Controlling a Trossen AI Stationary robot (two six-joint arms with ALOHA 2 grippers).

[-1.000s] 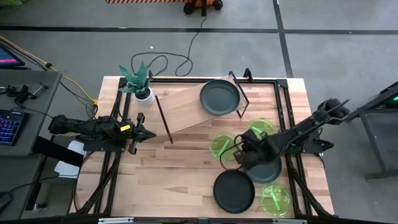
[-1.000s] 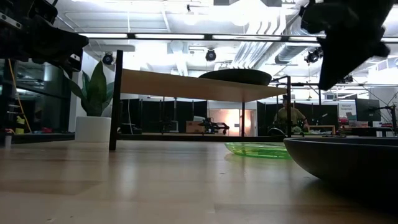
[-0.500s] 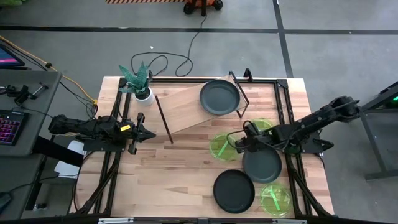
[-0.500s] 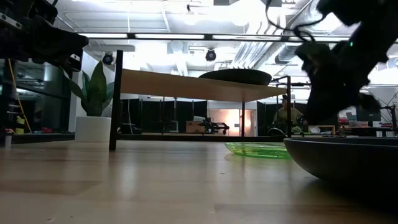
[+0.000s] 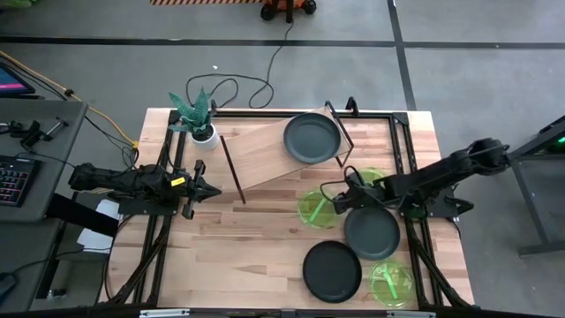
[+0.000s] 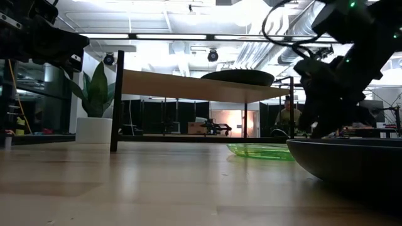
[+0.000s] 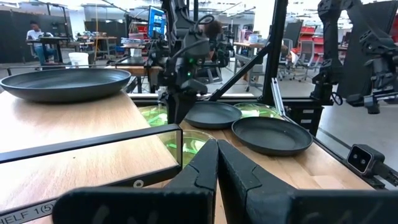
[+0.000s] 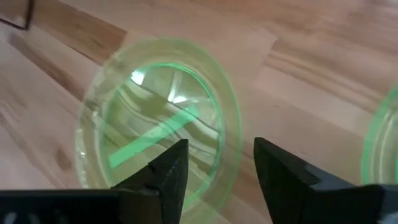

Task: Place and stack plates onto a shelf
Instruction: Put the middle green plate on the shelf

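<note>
One grey plate [image 5: 312, 138] is set on the shelf [image 5: 265, 155]; five are left beside it, and the parted right gripper [image 5: 338, 202] is poised at a green plate [image 5: 315, 208].

Even, bright overhead light fills the high view, with soft short shadows on the desk [image 5: 265, 256]. In the low view, ceiling lights glare white across the top of the frame, silhouetting the right gripper [image 6: 326, 94]; the near dark plate [image 6: 352, 160] at lower right is blurred.

Dark jointed arms, black looping cables
</note>
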